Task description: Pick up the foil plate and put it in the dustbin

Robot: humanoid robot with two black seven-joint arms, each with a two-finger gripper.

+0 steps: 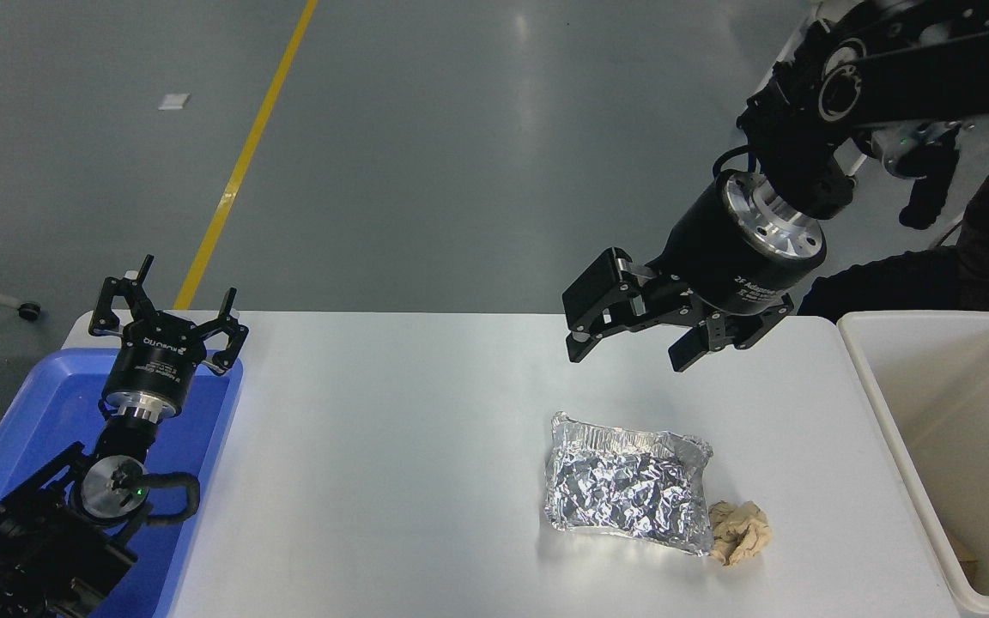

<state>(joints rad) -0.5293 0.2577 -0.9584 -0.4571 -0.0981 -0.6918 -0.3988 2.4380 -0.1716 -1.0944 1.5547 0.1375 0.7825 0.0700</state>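
Observation:
The foil plate (627,485), a crumpled shiny silver tray, lies flat on the white table (391,446) right of centre. My right gripper (632,350) hangs open in the air above and behind it, fingers pointing down-left, nothing between them. The dustbin (889,429), a deep cream plastic bin, stands at the table's right edge. My left gripper (170,313) is parked open at the lower left, over the blue tray.
A tan crumpled paper wad (739,532) touches the foil plate's right front corner. A shallow blue tray (22,429) sits at the left edge under the left arm. Some tan scrap lies in the dustbin's bottom. A dark-clothed person is partly visible at the far right.

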